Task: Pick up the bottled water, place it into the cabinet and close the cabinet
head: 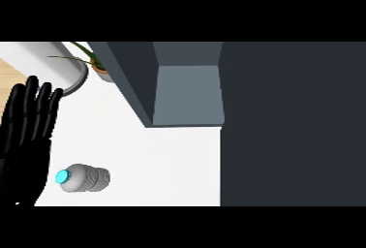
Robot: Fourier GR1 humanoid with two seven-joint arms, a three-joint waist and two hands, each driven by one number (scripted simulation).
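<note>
1. The left hand (25,145) shows at the view's left edge. It is open, fingers straight and pointing up, holding nothing, and reads as resting.
2. The right hand does not show in the view.
3. The bottled water (84,178), a ribbed grey bottle with a cyan cap (63,177), sits on the white counter (157,160) just beside the left hand. Its cap points toward the hand. Whether the two touch, and whether the bottle is upright or on its side, cannot be told from this steep angle.
4. The cabinet (132,72) stands open farther back and to the right, well apart from the bottle. The lighter grey interior (187,94) shows nothing inside.
5. The broad dark panel (286,121) filling the view's right is probably the cabinet's open door.
6. A potted plant (97,65) and a white cylinder (43,60) stand at the upper left, off the bottle's likely path.
7. Judged from this layout, no step is done. The bottle is not yet grasped, and the lift, the placing inside and the closing of the door are all left to do.
</note>
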